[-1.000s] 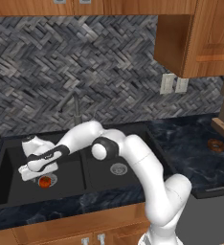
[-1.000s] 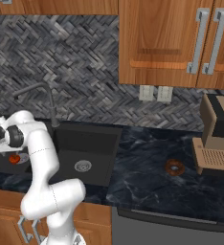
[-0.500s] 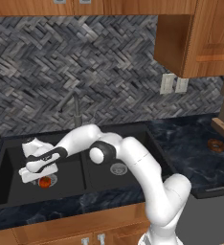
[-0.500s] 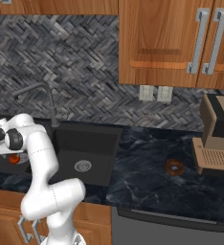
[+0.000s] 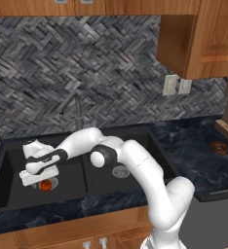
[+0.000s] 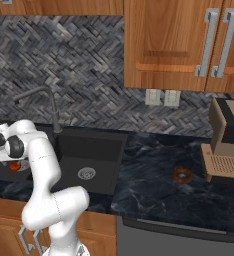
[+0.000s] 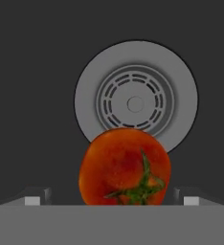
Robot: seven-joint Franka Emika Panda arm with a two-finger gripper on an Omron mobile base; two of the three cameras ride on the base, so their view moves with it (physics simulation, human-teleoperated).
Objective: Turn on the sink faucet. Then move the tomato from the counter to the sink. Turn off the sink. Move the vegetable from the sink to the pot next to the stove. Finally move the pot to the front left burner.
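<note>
The tool (image 7: 112,201) is spread, its tips either side of the tomato (image 7: 125,166), just short of the drain (image 7: 135,104). Centre it, descend, then close gently.

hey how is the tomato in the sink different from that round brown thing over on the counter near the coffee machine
The tomato is red-orange with a green stem; the round brown thing is dark brown, and it's a donut. The tomato lies down in the left basin of the sink, by its drain, under the gripper; the brown thing sits out on the dark counter, with nothing over it. Both are small and round.
</note>
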